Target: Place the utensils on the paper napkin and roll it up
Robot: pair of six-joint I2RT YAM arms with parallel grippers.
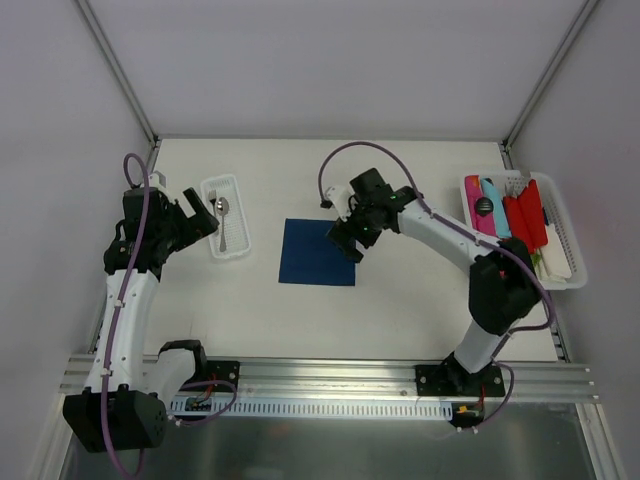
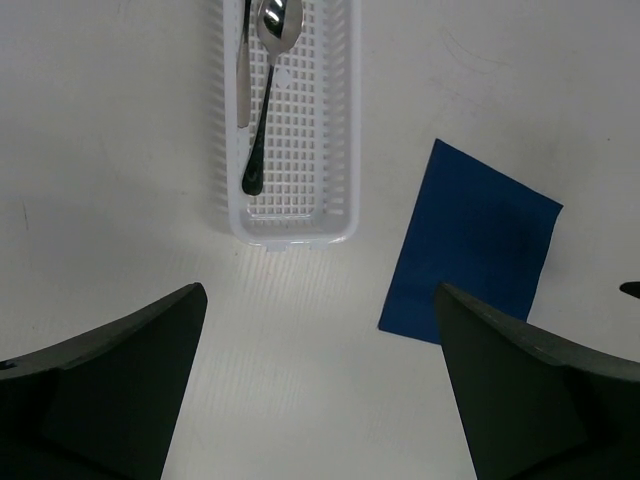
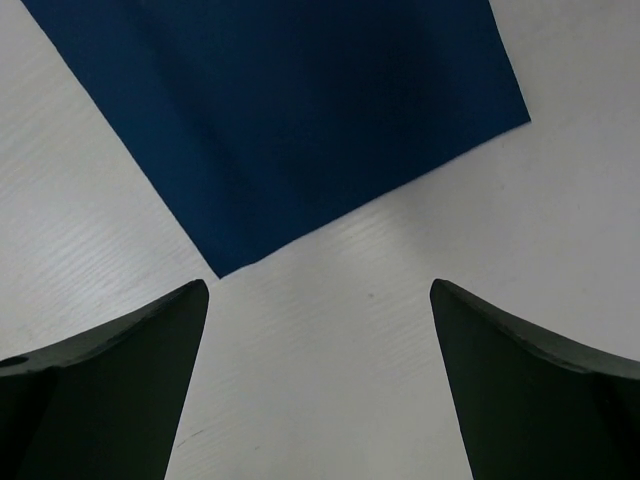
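Now spoon [image 2: 267,95] lies in white tray [image 2: 325,130], napkin [image 2: 470,245] flat nearby

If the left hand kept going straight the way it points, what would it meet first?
Probably the near end of the white tray holding the spoon, with bare table before it. The left hand is open and nothing else lies between; its height is unclear.

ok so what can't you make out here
Left wrist view: the frame's top edge cuts off the spoon and the pale utensil beside it in the white tray.
Top view: the right gripper covers the far right corner of the paper napkin.
Top view: basket contents too small to identify.
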